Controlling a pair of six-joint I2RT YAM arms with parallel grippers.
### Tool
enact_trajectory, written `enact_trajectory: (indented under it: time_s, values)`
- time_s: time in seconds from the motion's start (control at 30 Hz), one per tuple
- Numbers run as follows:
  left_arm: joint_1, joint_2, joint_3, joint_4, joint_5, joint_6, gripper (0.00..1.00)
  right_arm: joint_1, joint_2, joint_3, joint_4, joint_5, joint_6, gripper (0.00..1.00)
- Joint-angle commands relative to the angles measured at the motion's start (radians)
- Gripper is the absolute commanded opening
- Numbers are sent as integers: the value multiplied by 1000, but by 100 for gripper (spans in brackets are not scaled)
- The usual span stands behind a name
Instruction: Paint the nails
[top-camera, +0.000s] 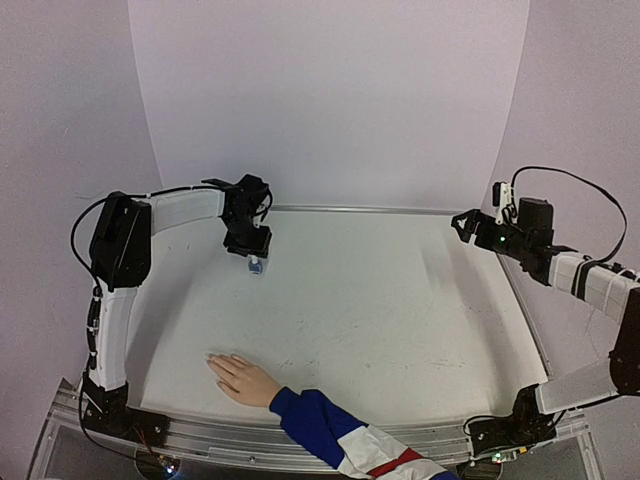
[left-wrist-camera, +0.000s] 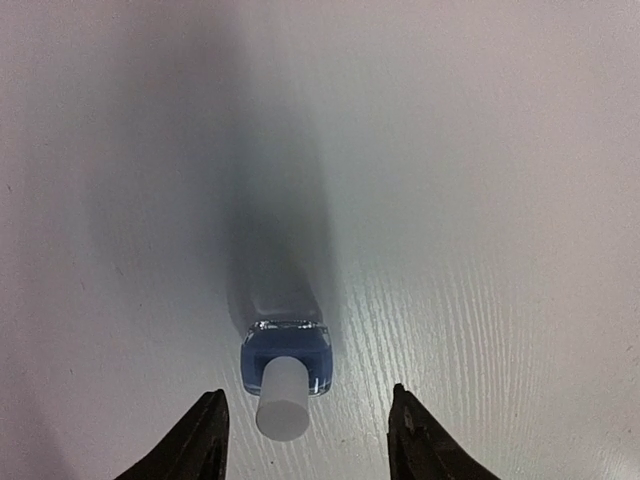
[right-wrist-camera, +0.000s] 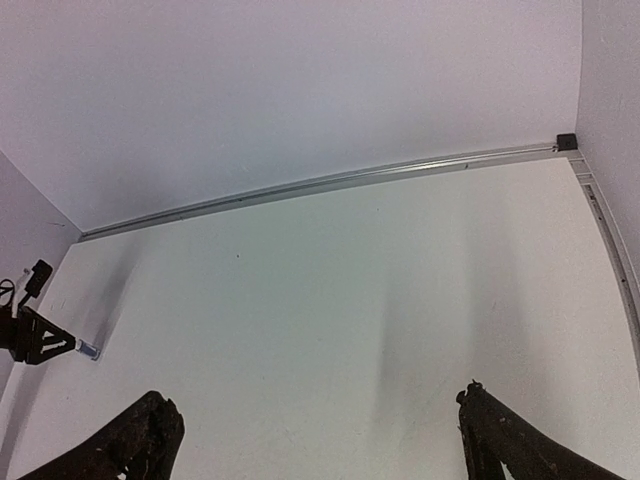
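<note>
A small blue bottle (left-wrist-camera: 290, 358) with a white cap (left-wrist-camera: 282, 400) stands on the white table at the back left (top-camera: 255, 267). My left gripper (left-wrist-camera: 308, 432) hangs over it, open, one finger on each side of the cap with a gap on both sides. At the near edge, a pale hand (top-camera: 245, 380) in a blue, white and red sleeve (top-camera: 345, 440) lies flat, fingers pointing left. Its nails (top-camera: 213, 361) are too small to make out. My right gripper (right-wrist-camera: 315, 440) is open and empty, held high at the far right (top-camera: 462, 225).
A metal rail (top-camera: 400, 210) runs along the table's back edge below the pale wall, ending in a black corner block (right-wrist-camera: 566, 141). From the right wrist, the left gripper (right-wrist-camera: 35, 340) and bottle (right-wrist-camera: 88, 350) show at the far left.
</note>
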Motion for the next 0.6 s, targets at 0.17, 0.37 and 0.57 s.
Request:
enact_trajectory:
  time_s: [0.17, 0.37, 0.57]
  values:
    - [1, 59, 118, -47, -41, -7, 41, -8, -58, 32, 27, -32, 8, 98]
    - [1, 64, 115, -59, -61, -3, 34, -6, -64, 27, 27, -32, 8, 98]
    - [1, 54, 109, -59, -72, 2, 15, -7, -61, 27, 28, -38, 14, 98]
